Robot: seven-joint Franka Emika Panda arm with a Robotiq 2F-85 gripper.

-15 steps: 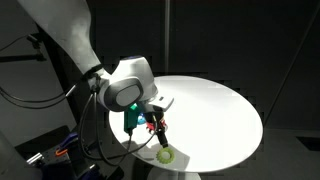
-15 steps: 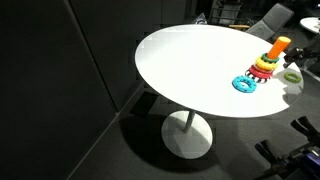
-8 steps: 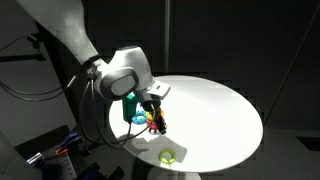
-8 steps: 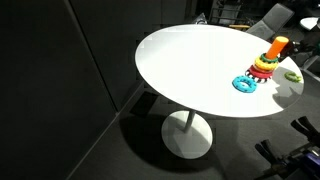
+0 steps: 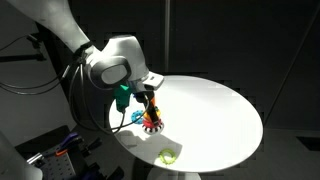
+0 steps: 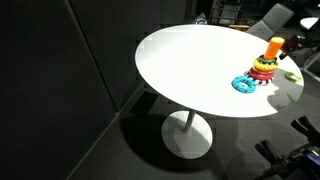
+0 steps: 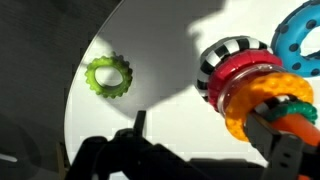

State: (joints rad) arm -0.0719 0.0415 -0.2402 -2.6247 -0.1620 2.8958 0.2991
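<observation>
A ring-stacker toy (image 5: 152,121) stands on the white round table (image 5: 215,110), with a striped base, red and yellow rings and an orange top (image 7: 292,112). It also shows in an exterior view (image 6: 266,63). A blue ring (image 6: 244,84) lies beside it. A green gear-shaped ring (image 5: 167,156) lies alone near the table edge, and shows in the wrist view (image 7: 108,76). My gripper (image 7: 210,150) is open and empty. It hovers just above and beside the stacker (image 5: 149,98), well apart from the green ring.
The table edge runs close to the green ring (image 6: 293,75). Dark floor and cables surround the table. A table pedestal (image 6: 188,132) stands below. The far part of the tabletop is bare white.
My gripper has risen away from the green ring and moved back over the stacker. The green ring stays lying on the table near the edge.
</observation>
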